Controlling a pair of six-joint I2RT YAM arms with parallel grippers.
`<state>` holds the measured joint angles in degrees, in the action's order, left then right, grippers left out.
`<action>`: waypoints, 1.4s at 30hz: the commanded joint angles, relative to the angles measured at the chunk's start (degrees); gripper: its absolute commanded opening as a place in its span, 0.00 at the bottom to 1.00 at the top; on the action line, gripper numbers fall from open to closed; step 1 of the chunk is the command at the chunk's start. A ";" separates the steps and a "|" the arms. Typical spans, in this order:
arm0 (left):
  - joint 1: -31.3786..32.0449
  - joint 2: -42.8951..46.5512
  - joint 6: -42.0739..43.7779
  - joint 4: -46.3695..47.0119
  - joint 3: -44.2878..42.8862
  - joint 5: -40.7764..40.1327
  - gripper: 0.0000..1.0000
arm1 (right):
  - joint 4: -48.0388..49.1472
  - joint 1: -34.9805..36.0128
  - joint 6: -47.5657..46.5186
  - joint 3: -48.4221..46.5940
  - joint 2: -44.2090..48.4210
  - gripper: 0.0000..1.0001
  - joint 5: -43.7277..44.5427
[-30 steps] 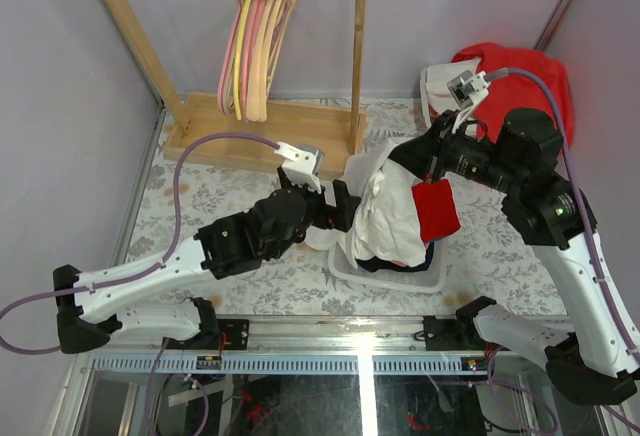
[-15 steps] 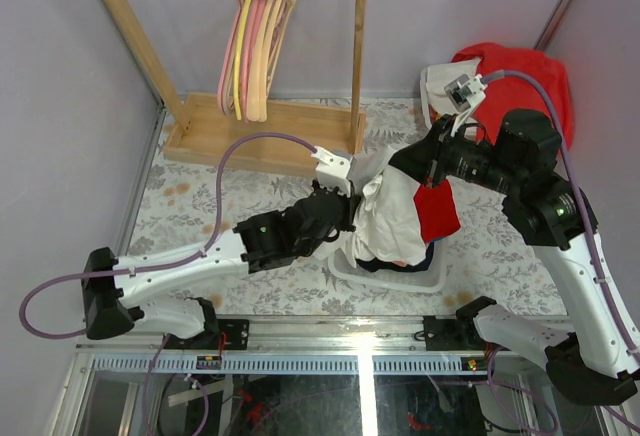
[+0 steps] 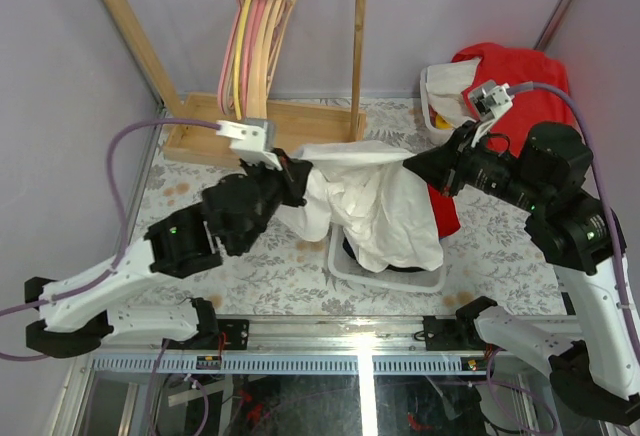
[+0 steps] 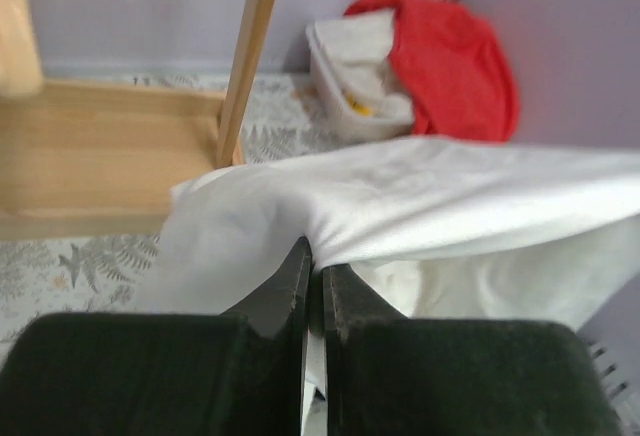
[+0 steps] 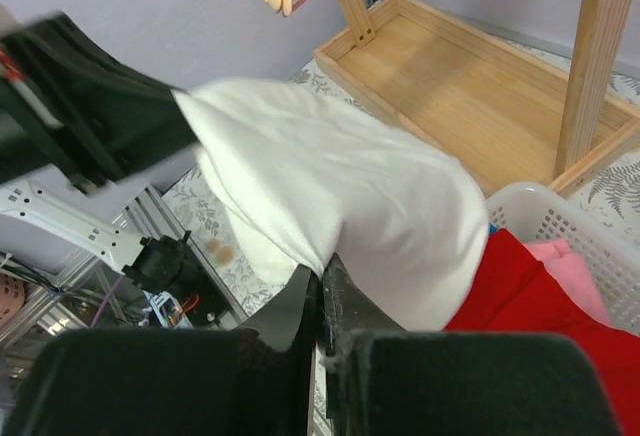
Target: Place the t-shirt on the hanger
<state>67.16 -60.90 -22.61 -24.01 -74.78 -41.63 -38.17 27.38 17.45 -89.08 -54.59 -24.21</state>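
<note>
The white t-shirt [image 3: 372, 196] hangs stretched between my two grippers above a laundry basket. My left gripper [image 3: 295, 168] is shut on the shirt's left edge, with cloth pinched between the fingertips in the left wrist view [image 4: 315, 256]; the t-shirt [image 4: 430, 191] spreads away to the right there. My right gripper [image 3: 410, 166] is shut on the right edge, and the right wrist view shows the t-shirt [image 5: 340, 171] bunched at my right gripper [image 5: 322, 268]. The pale peach hanger [image 3: 272, 51] hangs on the rack among pink and yellow ones, close to my left gripper and far from my right.
A wooden rack [image 3: 275, 128] with a tray base stands at the back left. The white basket [image 3: 388, 276] under the shirt holds red [image 3: 447, 214] and dark clothes. Another basket with a big red garment [image 3: 520, 76] sits at the back right. Grey walls close in on both sides.
My left gripper went from open to shut on the shirt's edge and pulled it up and left. The right arm shifted right, so the shirt now spreads wide between them.
</note>
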 commanded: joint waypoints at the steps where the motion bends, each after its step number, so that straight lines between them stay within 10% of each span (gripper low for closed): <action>1: 0.17 3.32 2.59 -2.81 -5.37 -5.59 0.00 | -2.89 -0.02 -1.18 -4.76 1.61 0.00 2.79; 20: 0.13 -0.37 13.55 -4.65 -27.07 -5.89 0.00 | -13.68 0.00 -4.22 -27.94 -4.21 0.00 6.67; 31: 0.24 -6.44 11.88 -12.79 -30.83 0.38 0.00 | -11.07 -0.01 -1.95 -3.58 2.28 0.00 32.15; 42: 0.21 0.14 0.12 -22.07 -18.14 -8.82 0.00 | 0.30 0.05 -1.19 6.37 -4.94 0.01 22.29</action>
<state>68.47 -65.87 -16.38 -40.32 -96.55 -38.44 -41.06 28.38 16.36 -87.90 -56.53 -6.42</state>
